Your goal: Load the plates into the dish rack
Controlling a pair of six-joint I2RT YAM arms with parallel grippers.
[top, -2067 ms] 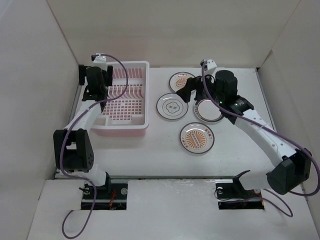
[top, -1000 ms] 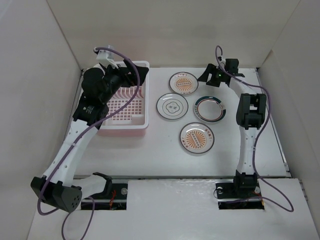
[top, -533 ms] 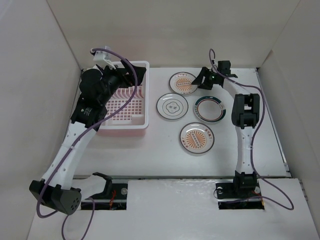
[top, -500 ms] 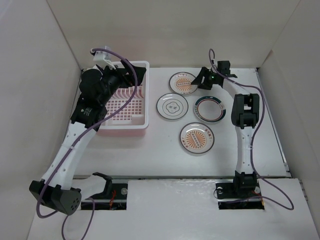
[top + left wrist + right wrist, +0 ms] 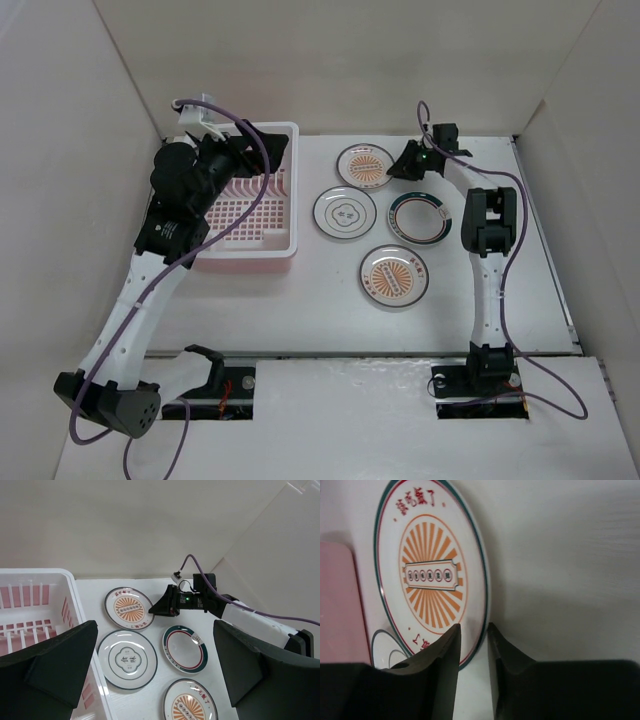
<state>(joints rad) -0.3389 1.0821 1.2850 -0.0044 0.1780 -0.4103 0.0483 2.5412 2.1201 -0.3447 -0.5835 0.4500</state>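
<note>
Now the right pincer (image 5: 474, 630), barely parted, straddles the rim of the sunburst plate (image 5: 427, 575) at upper left of the frame; the left pincer (image 5: 155, 665) gapes wide, empty

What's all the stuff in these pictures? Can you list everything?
sunburst plates: two, white and orange; one at the back, one nearest the arms.
dark-marked plate: one, white, beside the rack.
green-rimmed plate: one, white and green, right of that.
dish rack: one, pink, white rim, table's left.
table: one, white.
cables: two, purple, along both arms.
left gripper: black, open, above the rack.
right gripper: black, at the back sunburst plate's rim.
</note>
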